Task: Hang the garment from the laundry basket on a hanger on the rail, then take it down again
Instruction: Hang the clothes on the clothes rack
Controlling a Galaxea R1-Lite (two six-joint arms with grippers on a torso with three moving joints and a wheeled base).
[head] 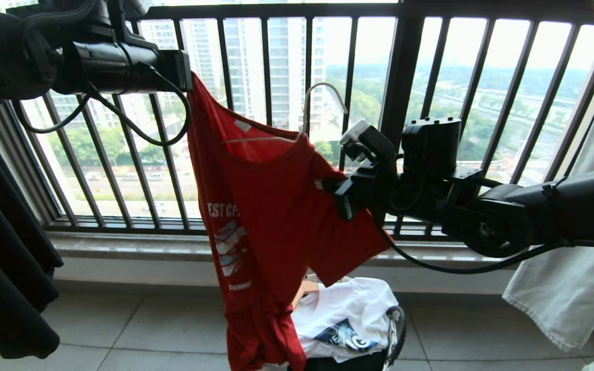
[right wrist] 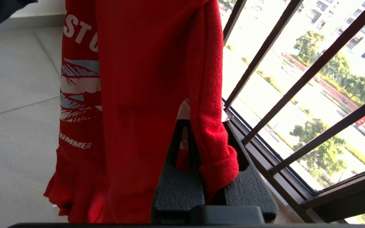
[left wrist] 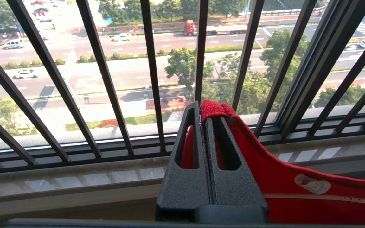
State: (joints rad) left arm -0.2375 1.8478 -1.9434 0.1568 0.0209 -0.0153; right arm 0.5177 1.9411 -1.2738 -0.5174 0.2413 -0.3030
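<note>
With both the left tool point(head: 190, 77) and right tool point(head: 328, 186) clamped on the T-shirt point(head: 271, 216), the neckline is best kept taut over the hanger point(head: 297, 135).

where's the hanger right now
In the head view the hanger sits centre frame inside the collar of the red T-shirt, its hook up against the window railing, between the two grippers.

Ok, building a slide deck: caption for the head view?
Both grippers, left and right, hold the red T-shirt with the hanger inside, above the laundry basket.
</note>
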